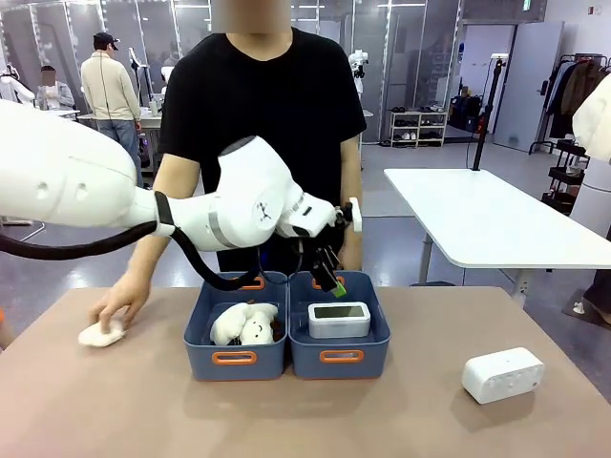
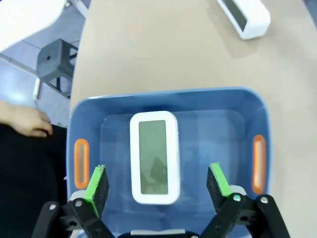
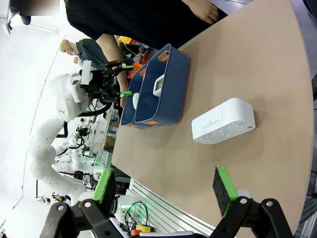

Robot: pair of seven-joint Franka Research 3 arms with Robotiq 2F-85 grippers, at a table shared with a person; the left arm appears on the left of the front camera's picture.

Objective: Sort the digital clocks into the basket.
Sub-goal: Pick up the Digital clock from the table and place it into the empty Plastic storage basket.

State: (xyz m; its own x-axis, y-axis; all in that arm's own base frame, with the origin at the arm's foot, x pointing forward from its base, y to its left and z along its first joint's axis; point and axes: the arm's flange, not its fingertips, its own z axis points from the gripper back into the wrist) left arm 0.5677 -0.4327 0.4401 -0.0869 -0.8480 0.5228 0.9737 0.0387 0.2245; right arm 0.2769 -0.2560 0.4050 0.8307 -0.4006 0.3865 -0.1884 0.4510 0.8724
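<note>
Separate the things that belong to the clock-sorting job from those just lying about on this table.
Job:
- white clock already lying in a basket
- second white clock loose on the table
- blue-grey basket holding the first clock

Lying about:
- twin basket beside it
- cream plush toys inside the twin
- another plush under the person's hand

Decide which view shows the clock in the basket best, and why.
The left wrist view: it looks straight down on the clock, whole face clear. The front view shows it obliquely, behind the basket wall; the right wrist view, small and distant.
</note>
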